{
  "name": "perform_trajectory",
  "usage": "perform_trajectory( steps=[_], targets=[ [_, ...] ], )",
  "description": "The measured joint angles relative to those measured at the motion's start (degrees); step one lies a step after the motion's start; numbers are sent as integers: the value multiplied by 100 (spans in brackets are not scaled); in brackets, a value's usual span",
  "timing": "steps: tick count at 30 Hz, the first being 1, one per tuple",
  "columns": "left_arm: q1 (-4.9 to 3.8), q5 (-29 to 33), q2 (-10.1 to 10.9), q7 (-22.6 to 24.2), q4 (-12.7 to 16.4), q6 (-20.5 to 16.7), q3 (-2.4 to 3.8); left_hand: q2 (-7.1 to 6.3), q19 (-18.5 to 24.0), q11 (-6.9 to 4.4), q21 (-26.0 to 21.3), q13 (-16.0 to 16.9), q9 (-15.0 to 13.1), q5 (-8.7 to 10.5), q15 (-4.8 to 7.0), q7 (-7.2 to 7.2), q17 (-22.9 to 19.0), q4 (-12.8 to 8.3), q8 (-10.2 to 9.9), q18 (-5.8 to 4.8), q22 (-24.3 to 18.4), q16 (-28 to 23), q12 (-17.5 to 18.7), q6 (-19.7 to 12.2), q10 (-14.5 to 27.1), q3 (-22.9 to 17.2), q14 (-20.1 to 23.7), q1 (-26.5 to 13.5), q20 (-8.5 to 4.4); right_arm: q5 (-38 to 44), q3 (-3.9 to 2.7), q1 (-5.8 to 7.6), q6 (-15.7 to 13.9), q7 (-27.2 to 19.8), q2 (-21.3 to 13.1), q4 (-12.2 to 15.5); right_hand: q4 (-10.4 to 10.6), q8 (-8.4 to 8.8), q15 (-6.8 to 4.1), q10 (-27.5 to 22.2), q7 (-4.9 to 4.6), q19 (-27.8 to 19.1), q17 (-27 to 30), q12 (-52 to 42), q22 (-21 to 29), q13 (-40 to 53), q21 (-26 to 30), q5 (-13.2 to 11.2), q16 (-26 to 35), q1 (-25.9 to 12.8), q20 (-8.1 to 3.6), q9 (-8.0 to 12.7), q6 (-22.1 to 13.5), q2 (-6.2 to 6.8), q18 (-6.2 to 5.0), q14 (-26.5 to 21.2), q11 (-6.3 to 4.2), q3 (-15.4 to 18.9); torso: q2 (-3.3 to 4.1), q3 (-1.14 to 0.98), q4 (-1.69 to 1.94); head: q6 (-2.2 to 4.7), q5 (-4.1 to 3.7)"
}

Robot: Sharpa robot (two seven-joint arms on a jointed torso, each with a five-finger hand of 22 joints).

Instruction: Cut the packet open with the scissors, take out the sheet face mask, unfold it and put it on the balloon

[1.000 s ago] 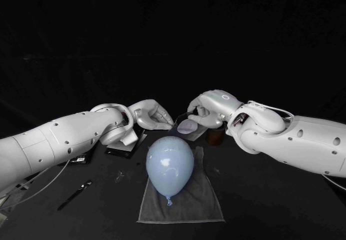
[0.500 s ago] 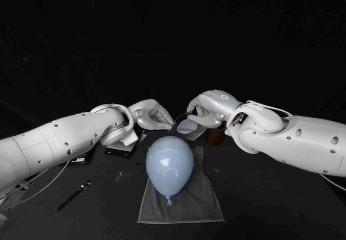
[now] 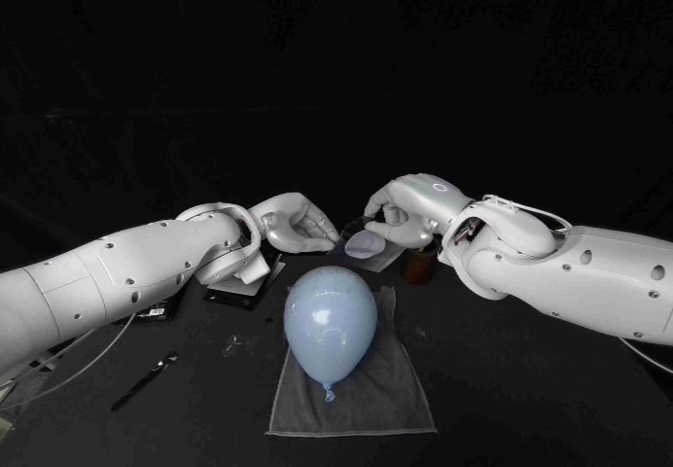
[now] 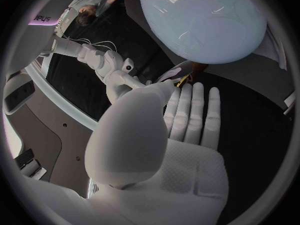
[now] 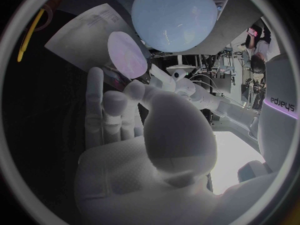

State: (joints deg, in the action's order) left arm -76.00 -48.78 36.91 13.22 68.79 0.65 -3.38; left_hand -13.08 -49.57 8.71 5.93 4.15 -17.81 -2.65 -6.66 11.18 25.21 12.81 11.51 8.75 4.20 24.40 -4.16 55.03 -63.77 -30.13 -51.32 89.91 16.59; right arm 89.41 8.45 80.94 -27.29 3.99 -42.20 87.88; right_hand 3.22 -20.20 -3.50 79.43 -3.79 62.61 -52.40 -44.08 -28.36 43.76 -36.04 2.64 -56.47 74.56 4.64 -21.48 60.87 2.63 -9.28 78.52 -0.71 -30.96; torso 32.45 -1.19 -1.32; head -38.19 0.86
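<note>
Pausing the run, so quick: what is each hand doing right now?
Left hand: cannot be told; its thumb is near the printed packet.
Right hand: holding the printed packet.

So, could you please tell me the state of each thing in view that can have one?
Pale blue rubber balloon: inflated, bare, lying on the grey cloth towel.
Printed packet with a pale lavender oval: unfolded, pinched by the right hand.
Left hand: at the printed packet, grip unclear.
White flat packet: lying on the black table.
</note>
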Motion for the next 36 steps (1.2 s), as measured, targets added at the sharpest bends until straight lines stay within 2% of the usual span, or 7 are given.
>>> perform_trajectory(
  steps=[13,16,18,20,24,29,36],
  targets=[
    [0,-232,-14,39,45,-144,1,-75,-31,-1,0,0,0,0,-18,39,17,-57,-29,0,7,-45,0,-40,41,-89,-62,-75,-9,-212,-52,-1,-122,35,5,-25,-23,0,1,-1,3,0,-26,22,-6,-5,0,-2,0,-1,0,0,-2,1,4,0,1,-12,0,0,1,16,-13],
    [0,-270,-24,49,45,-190,1,-104,-67,-1,43,4,-2,0,1,39,26,-93,-29,6,10,-45,0,-40,40,-165,-122,-104,-26,-281,-56,-1,-131,41,13,-21,-23,0,1,12,9,0,-26,22,-6,-6,0,-2,0,-1,0,0,-7,1,-47,0,13,-12,0,-1,2,21,-8],
    [0,-292,-31,54,45,-219,1,-104,-92,-1,45,10,-14,0,4,39,35,-103,-29,27,12,-67,0,-40,40,-183,-126,-104,-11,-320,-58,0,-133,44,24,-12,-23,0,2,19,-1,0,-26,22,-6,-6,0,-2,0,-1,0,0,3,1,-56,0,20,-12,-1,0,2,22,-4],
    [0,-308,-40,61,47,-254,0,-104,-108,-1,45,15,-25,0,20,39,47,-135,-29,99,19,-67,-18,-40,40,-232,-187,-104,-27,-363,-61,1,-133,46,43,-1,-23,0,2,19,-6,0,-26,22,-6,-7,0,-3,0,-1,0,0,8,1,-63,0,20,-12,-1,1,3,25,-3],
    [2,-335,-59,71,52,-321,-3,-81,-154,-43,84,23,-48,0,50,8,64,-178,-29,103,26,-95,-22,-8,-3,-334,-255,-172,-31,-430,-65,2,-132,48,86,5,-23,0,3,19,-9,0,-25,22,-6,-8,0,-13,0,-1,0,0,12,1,-70,0,21,-11,-1,3,4,35,-6],
    [3,-336,-71,78,57,-414,-4,-50,-274,-52,151,23,-79,0,82,-8,107,-295,-7,101,43,-135,-46,17,-55,-501,-408,-203,-50,-495,-65,3,-129,50,104,15,-23,0,3,19,-9,0,-24,22,-6,-11,0,-13,0,-8,0,0,12,8,-71,0,21,-11,-1,3,4,46,-7],
    [3,-301,-75,79,53,-531,-5,-40,-327,-52,178,23,-98,0,107,7,147,-324,15,102,53,-158,-47,36,-97,-530,-475,-333,-62,-553,-65,3,-120,51,111,55,-22,0,3,19,-9,0,-23,22,-6,-16,-1,-23,0,-7,0,0,12,7,-72,0,21,-10,0,3,3,55,-4]
  ],
)
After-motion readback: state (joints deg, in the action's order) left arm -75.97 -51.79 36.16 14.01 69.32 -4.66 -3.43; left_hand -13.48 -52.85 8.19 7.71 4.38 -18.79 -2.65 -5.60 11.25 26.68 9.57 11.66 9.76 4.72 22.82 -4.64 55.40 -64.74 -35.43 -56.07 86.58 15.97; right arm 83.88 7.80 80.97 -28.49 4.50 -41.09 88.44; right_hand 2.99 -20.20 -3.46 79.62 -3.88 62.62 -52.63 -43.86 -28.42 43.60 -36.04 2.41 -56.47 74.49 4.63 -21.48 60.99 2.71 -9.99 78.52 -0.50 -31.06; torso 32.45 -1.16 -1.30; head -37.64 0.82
